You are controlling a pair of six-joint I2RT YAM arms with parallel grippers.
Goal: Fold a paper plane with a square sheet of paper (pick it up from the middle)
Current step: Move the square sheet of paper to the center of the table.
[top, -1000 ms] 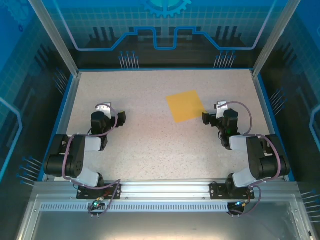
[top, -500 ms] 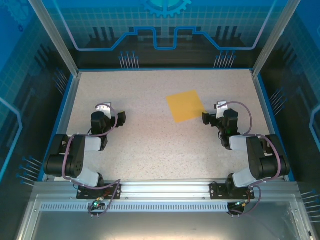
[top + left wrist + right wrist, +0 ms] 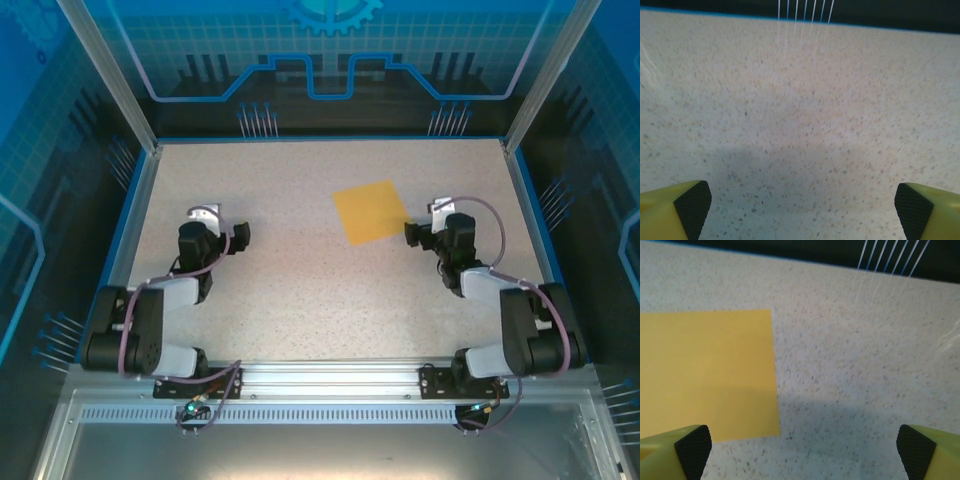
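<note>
Flat on the speckled table (image 3: pixel 300 290), right of centre toward the far side: square sheet of paper (image 3: pixel 371 212), orange-yellow, plain, unfolded, turned slightly off the table edges. Just beside its right corner: right tool (image 3: pixel 425 222), fingers spread wide, released, gripping nothing. Via right wrist cam: sheet (image 3: pixel 705 372) across the left half of the view, near edge running close by the left black pad (image 3: pixel 692 445), bare table between the pads. Well apart from the sheet, on the left side of the table: left tool (image 3: pixel 225 226), likewise released and empty, with speckled surface between its yellow fingers (image 3: pixel 660 212). On the far wall: blue panel (image 3: pixel 200 50) with grid lines and a gear graphic (image 3: pixel 335 12). Along the near edge under both arm bases: aluminium rail (image 3: pixel 320 380).
</note>
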